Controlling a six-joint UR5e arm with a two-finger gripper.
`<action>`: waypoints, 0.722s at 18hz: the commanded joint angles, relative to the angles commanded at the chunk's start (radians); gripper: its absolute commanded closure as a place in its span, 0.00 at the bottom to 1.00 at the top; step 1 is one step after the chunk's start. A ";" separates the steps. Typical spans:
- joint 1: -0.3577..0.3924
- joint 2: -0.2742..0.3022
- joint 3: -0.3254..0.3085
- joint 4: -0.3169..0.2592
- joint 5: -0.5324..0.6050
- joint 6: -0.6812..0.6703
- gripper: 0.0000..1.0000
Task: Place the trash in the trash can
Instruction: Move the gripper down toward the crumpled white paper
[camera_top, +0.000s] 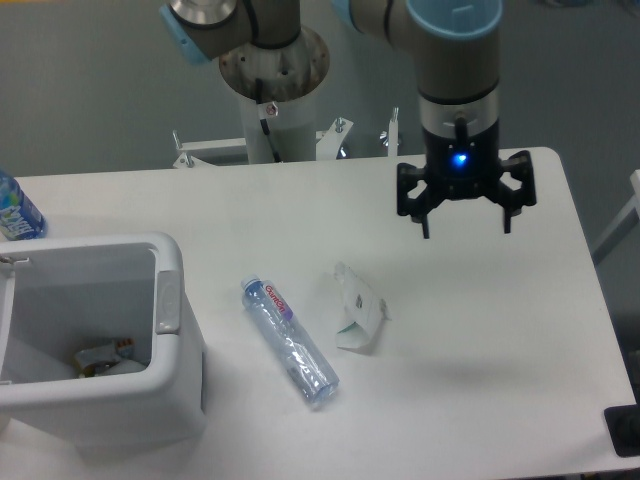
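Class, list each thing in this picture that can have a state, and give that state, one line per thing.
Gripper: open, empty, above the table.
Slim bottle: lying on its side on the table.
Paper wrapper: crumpled, on the table beside the bottle.
Trash can: upright, no lid in view, some litter inside.
Stouter bottle: upright at the picture's left edge, partly cut off.

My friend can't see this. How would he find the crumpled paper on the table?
Start at the big white trash can at the table's left edge and look right. First comes a slim clear bottle lying flat; just past it lies the crumpled paper wrapper. It is the only white, wrinkled, lumpy thing there, with a small green mark, and sits below-left of the open end effector.
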 joint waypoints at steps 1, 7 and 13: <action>-0.002 -0.002 -0.006 0.000 0.002 0.000 0.00; -0.005 -0.005 -0.035 0.031 0.006 -0.018 0.00; -0.011 -0.002 -0.173 0.132 0.006 -0.020 0.00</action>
